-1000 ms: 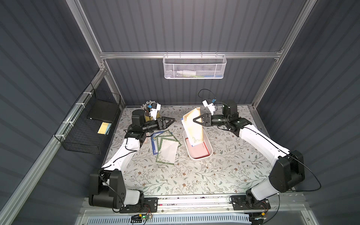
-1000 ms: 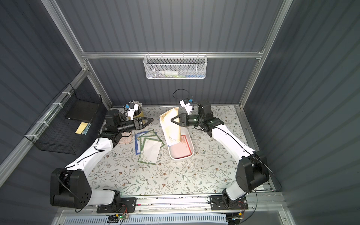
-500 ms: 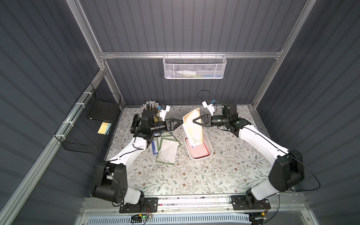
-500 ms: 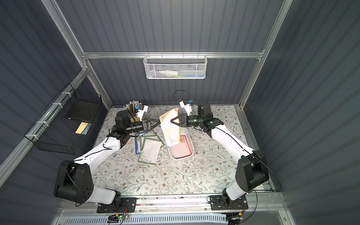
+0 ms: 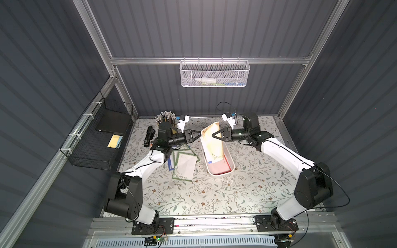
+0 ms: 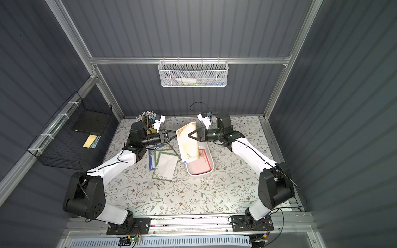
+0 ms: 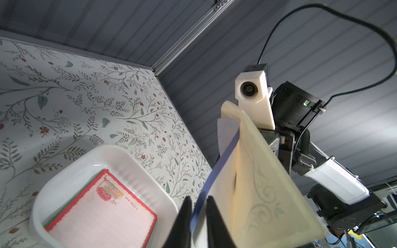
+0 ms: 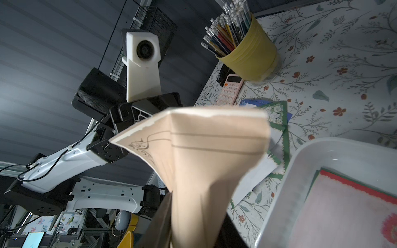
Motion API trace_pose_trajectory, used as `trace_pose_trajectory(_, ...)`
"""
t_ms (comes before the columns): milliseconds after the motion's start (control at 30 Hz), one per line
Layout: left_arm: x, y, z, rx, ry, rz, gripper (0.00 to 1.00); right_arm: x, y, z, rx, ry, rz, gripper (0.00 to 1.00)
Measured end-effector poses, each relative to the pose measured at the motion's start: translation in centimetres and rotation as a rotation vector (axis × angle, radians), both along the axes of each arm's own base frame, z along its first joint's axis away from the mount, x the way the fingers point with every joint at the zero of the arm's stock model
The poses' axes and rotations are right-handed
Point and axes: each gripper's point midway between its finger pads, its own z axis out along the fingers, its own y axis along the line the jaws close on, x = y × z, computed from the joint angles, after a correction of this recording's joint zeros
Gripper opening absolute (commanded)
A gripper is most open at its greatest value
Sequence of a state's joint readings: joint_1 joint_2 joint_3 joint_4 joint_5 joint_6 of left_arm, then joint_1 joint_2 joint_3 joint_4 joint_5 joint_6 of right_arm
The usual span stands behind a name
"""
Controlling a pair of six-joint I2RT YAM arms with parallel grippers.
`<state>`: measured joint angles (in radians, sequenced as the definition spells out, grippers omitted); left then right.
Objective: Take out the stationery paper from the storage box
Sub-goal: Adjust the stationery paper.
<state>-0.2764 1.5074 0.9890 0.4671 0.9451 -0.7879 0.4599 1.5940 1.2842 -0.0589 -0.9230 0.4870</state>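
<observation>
Holding a bundle of stationery paper (image 5: 211, 148) (image 6: 189, 148) up over the storage box (image 5: 217, 174) (image 6: 199, 173), the right gripper (image 5: 213, 135) (image 6: 189, 135) is clenched on the far part of the tan-cream sheets. The bundle hangs tilted and its lower end is in the air above the box.

The left gripper (image 5: 199, 134) (image 6: 175, 133) comes in from the left and is closed on the left edge of the same bundle. In the left wrist view, a blue-edged sheet sits pinched between its two black fingers (image 7: 184, 221), just beside the cream sheet with the curly ornament.

Inside the box a red-bordered sheet (image 5: 220, 167) (image 7: 103, 216) with a pink centre lies flat, and a green edge shows under it. The box stands on the flowered table (image 5: 214, 199), a little right of the middle.

Just left of the box, green-bordered sheets (image 5: 183, 172) and a blue-bordered one lie overlapped on the table, with a white paper on top. At the far left a yellow cup of pencils (image 8: 251, 58) stands with a pink calculator (image 8: 231, 90) beside it.
</observation>
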Motion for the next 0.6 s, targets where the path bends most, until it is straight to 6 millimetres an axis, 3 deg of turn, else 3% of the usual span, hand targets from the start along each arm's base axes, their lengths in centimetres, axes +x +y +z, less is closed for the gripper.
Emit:
trace_pose_trajectory(333, 0.3, 0.2, -1.2, 0.047, 0.029, 0.022, 0.0, 0.1, 0.0, -0.1, -0.003, 0.0, -0.004, 0.3)
trace_pose_trajectory(600, 0.4, 1.2, -0.7, 0.097, 0.024, 0.053, 0.0, 0.2, -0.2, -0.8, -0.029, 0.001, -0.017, 0.3)
